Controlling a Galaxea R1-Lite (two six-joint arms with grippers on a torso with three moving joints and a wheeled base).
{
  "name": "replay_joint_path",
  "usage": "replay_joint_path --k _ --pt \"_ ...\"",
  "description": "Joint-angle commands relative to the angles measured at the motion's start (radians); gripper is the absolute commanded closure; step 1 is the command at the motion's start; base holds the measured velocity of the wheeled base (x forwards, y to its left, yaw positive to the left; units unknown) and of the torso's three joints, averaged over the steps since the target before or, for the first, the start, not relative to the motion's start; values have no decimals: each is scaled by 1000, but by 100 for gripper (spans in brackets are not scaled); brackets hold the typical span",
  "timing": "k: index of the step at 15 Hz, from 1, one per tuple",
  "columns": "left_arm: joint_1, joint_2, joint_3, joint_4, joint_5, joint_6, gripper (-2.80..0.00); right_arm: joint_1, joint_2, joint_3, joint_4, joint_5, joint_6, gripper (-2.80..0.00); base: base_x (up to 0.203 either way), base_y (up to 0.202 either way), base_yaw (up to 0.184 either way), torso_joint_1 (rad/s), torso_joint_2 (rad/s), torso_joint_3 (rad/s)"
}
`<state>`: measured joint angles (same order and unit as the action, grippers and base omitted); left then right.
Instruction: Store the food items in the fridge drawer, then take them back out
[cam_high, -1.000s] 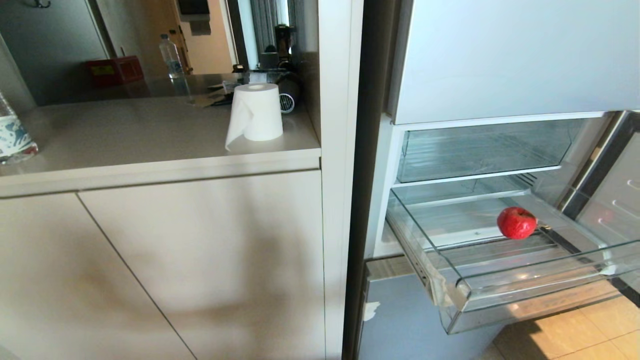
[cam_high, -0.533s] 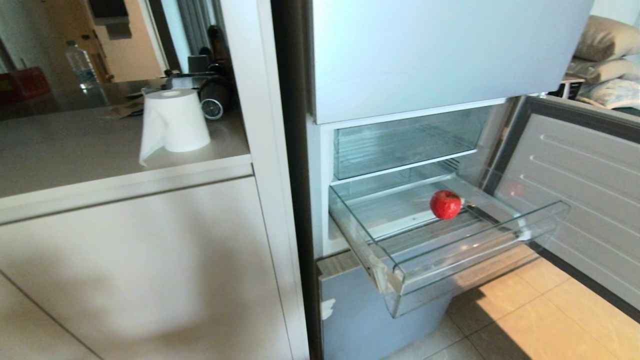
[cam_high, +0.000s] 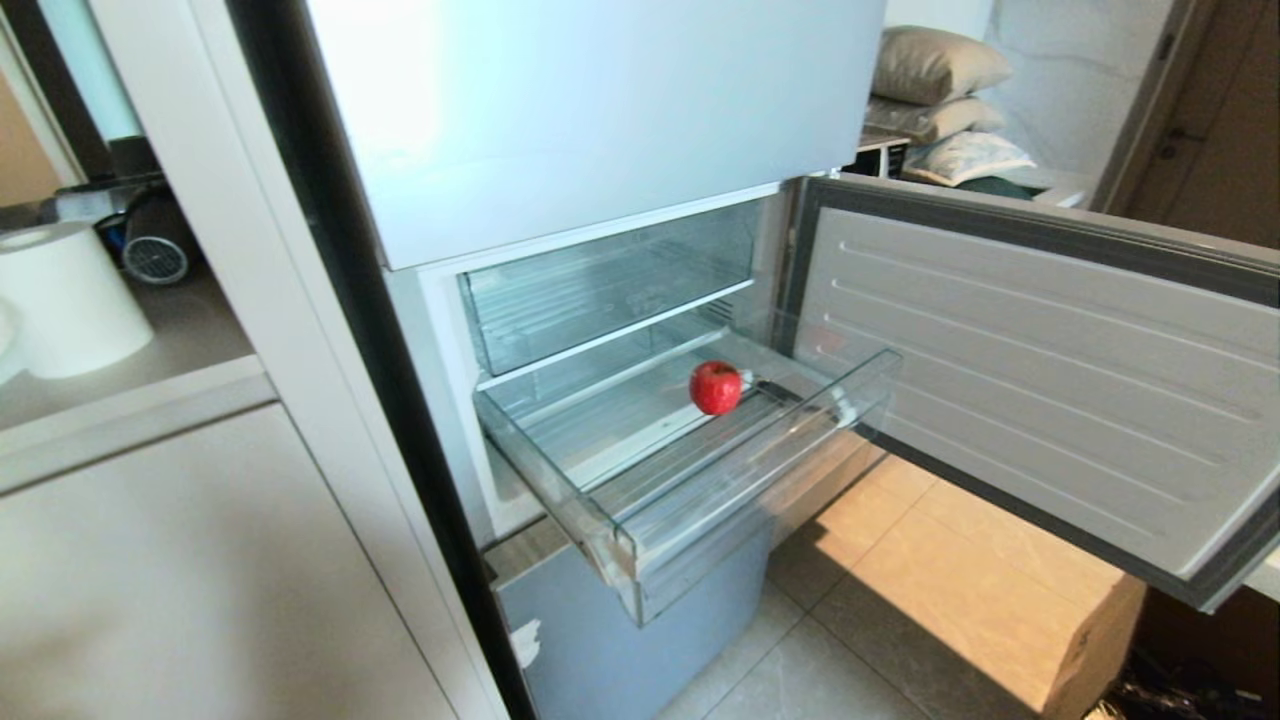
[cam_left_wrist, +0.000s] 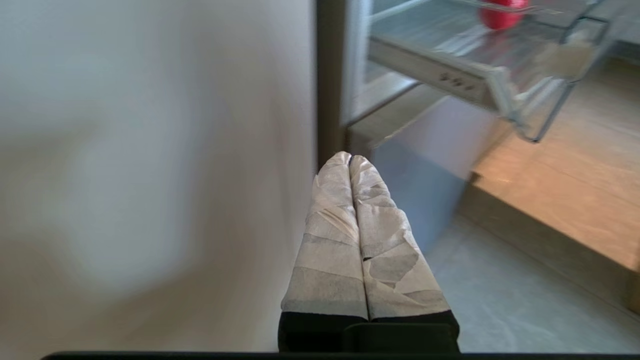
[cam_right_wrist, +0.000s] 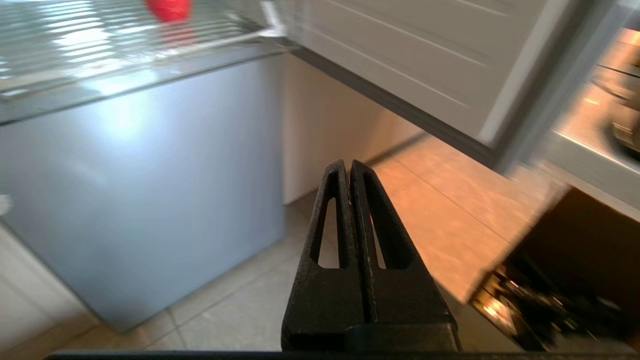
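Camera has swung right; red food item (cam_high: 716, 387) sits in fridge drawer (cam_high: 640, 530); left claw (cam_left_wrist: 350, 159) and right claw (cam_right_wrist: 348, 165) pressed together.

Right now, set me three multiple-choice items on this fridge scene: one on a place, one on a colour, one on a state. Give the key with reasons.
1. Where is the food item?
A. On the floor
B. In the pulled-out fridge drawer
C. On the counter

2. What colour is it?
A. Red
B. Green
C. Yellow

3. How does the fridge door stand?
A. Shut
B. Swung open to the right
C. Taken off

Key:
1 B, it sits on the drawer's ribbed floor toward the back.
2 A, it shows plainly red through the clear plastic.
3 B, its ribbed inner panel faces the camera.

Both the left claw and the right claw are shut, low, holding nothing.
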<state>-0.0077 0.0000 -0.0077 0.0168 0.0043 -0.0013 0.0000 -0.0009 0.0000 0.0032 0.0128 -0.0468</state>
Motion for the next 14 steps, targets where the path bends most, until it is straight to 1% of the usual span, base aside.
replay_joint_path --k 1,2,4,5,7,8,9,11,13,14 --pt "0 2 0 0 0 0 0 0 2 0 -2 3 -10 0 2 6 -169 7 2 1" --pt "0 2 0 0 0 0 0 0 2 0 -2 1 6 0 2 6 -152 7 -2 2" --pt "0 2 0 0 0 0 0 -1 44 0 -1 2 7 0 1 4 -84 0 6 4" --pt "0 2 0 0 0 0 0 -2 96 -2 -5 -4 14 0 0 0 0 0 0 0" --pt "0 2 0 0 0 0 0 -22 222 -20 -50 -24 68 0 0 0 0 0 0 0" --pt "0 2 0 0 0 0 0 -64 318 -41 -91 -31 117 0 0 0 0 0 0 0" --pt "0 2 0 0 0 0 0 -123 428 -66 -139 -34 171 0 0 0 0 0 0 0" --pt "0 2 0 0 0 0 0 -267 648 -114 -236 -35 240 0 0 0 0 0 0 0" --pt "0 2 0 0 0 0 0 -449 863 -166 -337 -35 262 0 0 0 0 0 0 0" --pt "0 2 0 0 0 0 0 -516 954 -195 -384 -35 265 0 0 0 0 0 0 0"
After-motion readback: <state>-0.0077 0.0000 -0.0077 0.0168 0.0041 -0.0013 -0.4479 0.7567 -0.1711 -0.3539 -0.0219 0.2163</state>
